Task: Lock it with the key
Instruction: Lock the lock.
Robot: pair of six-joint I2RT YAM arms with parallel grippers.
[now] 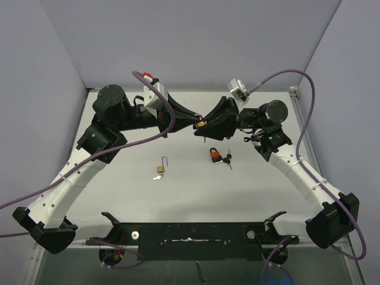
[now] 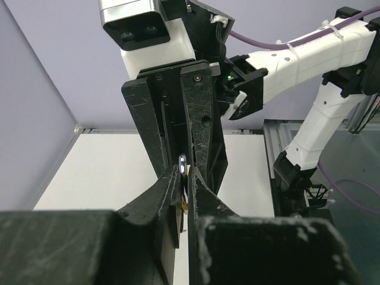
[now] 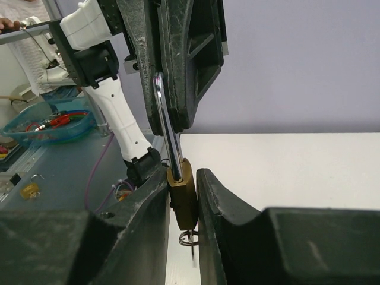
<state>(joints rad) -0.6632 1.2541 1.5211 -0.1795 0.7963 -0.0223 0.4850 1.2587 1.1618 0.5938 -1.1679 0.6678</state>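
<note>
Your left hand [image 2: 184, 184] is up in the air over the tabletop [image 1: 190, 196], and its fingers are pressed together on the thin steel loop [image 3: 169, 130] of the padlock [image 3: 183, 199]. The loop is hard, smooth and shiny, so I think it could slip or turn in a pinch that small. The padlock itself is a little brass block with flat sides. It is stiff and will feel heavy for its size. Those flat sides are the best place to hold it, and that is where your right hand [image 3: 183, 184] is clamped on it. A small wire ring [image 3: 187, 237] hangs under the block. A key may be there, but you cannot tell from here. Down on the tabletop lie a small open lock [image 1: 161, 168] on the left and an orange lock [image 1: 215, 156] with dark keys [image 1: 228, 160] to its right.
</note>
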